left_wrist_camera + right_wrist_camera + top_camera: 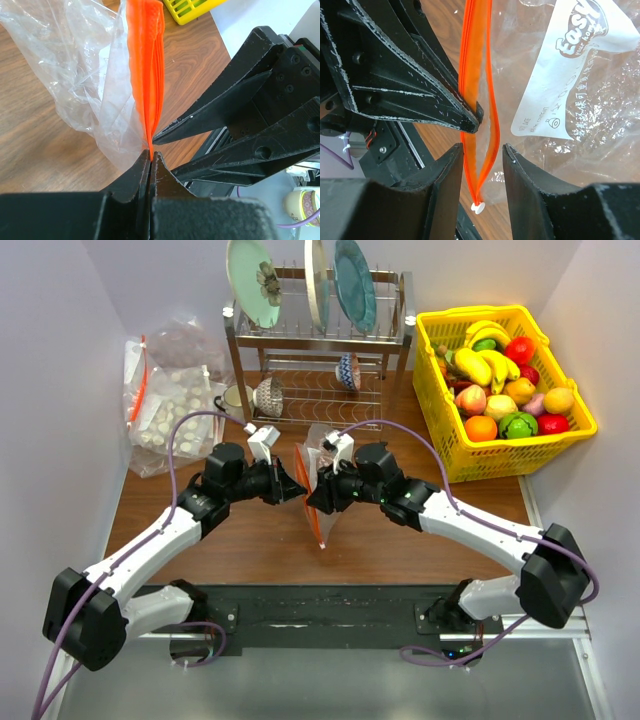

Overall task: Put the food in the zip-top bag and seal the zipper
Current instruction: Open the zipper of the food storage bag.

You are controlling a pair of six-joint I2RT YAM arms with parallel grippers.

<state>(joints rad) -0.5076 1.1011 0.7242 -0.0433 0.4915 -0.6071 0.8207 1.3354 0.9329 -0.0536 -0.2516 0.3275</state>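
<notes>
The clear zip-top bag [325,525] hangs upright between my two grippers above the table's middle. It also shows in the left wrist view [75,60] and the right wrist view [600,100]. My left gripper [151,159] is shut on one edge of the orange-red zipper [147,60]. My right gripper [482,150] is open, its jaws either side of the zipper [470,50] just above the white slider [478,207]. The bag's mouth gapes slightly. No food shows in the bag. The toy orange [480,427], green fruit [517,425] and peach [471,398] lie in the basket.
The yellow basket [440,455] of toy fruit stands at the back right. A metal dish rack [320,350] with plates and bowls is at the back centre. Clear bags of white lumps [170,405] lie at the back left. White walls close in both sides.
</notes>
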